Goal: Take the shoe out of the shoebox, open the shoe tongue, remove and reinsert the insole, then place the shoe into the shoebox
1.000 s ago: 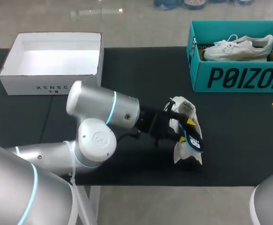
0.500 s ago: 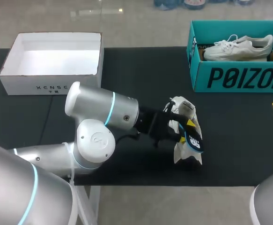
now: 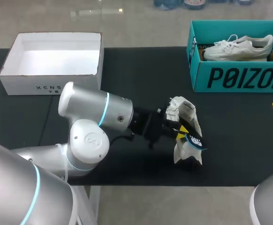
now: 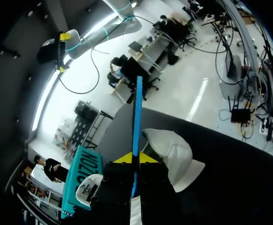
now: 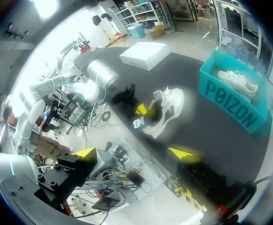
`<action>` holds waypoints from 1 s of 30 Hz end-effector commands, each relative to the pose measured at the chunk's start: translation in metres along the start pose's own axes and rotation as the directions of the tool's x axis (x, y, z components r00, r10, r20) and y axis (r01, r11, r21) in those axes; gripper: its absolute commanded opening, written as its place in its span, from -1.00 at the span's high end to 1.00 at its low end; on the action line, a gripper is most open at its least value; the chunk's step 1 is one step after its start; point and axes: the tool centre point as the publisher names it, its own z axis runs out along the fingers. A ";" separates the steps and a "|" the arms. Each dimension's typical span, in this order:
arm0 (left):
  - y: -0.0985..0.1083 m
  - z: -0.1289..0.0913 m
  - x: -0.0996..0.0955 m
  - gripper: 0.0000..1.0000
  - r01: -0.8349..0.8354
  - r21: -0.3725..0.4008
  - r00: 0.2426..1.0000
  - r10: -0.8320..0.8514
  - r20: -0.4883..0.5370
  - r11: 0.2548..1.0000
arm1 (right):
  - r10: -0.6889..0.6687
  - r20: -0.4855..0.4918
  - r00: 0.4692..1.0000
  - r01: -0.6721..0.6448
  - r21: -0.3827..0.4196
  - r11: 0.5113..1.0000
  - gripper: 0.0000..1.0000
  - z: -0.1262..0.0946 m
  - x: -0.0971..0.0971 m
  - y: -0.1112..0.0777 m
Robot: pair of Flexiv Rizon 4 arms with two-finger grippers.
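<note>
1. An open white box [image 3: 56,61] is sitting at the far left of the black table [image 3: 244,140], well apart from everything else.
2. My left arm [image 3: 94,122] is spanning the table from the near left corner to its middle.
3. The left gripper [image 3: 183,130] is pinching the insole [image 3: 193,138] between narrowly set fingers. In the left wrist view the insole [image 4: 137,112] is running edge-on between the two yellow tips and sticking out ahead of them.
4. The white shoe [image 3: 183,108] is standing on the table right against that gripper, with the insole held at its opening. I cannot tell whether the insole's far end is sitting inside the shoe.
5. The teal shoebox [image 3: 239,77] is sitting at the far right, well apart from the shoe, and is holding a second white shoe [image 3: 239,47].
6. The right gripper [image 5: 135,152] is hanging off the near right side, its fingers spread wide and gripping nothing.
</note>
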 end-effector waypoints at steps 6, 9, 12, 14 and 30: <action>0.001 0.009 -0.002 1.00 -0.004 0.014 1.000 0.004 -0.011 1.000 | 0.002 -0.002 1.000 -0.002 0.005 1.000 -1.00 0.000 -0.001 0.002; 0.005 0.009 -0.003 1.00 -0.014 0.009 1.000 0.014 -0.015 1.000 | 0.002 -0.002 1.000 -0.002 0.005 1.000 -1.00 0.000 -0.001 0.002; 0.011 0.009 -0.004 1.00 -0.028 -0.003 0.999 0.028 -0.023 1.000 | 0.002 -0.002 1.000 -0.002 0.005 1.000 -1.00 0.000 -0.001 0.002; 0.017 0.009 -0.005 1.00 -0.036 -0.008 0.999 0.036 -0.031 0.999 | 0.002 -0.002 1.000 -0.002 0.005 1.000 -1.00 0.000 -0.001 0.002; 0.043 0.020 -0.001 0.84 -0.040 -0.057 0.998 0.038 -0.044 0.998 | 0.002 -0.002 1.000 -0.002 0.005 1.000 -1.00 0.000 -0.001 0.002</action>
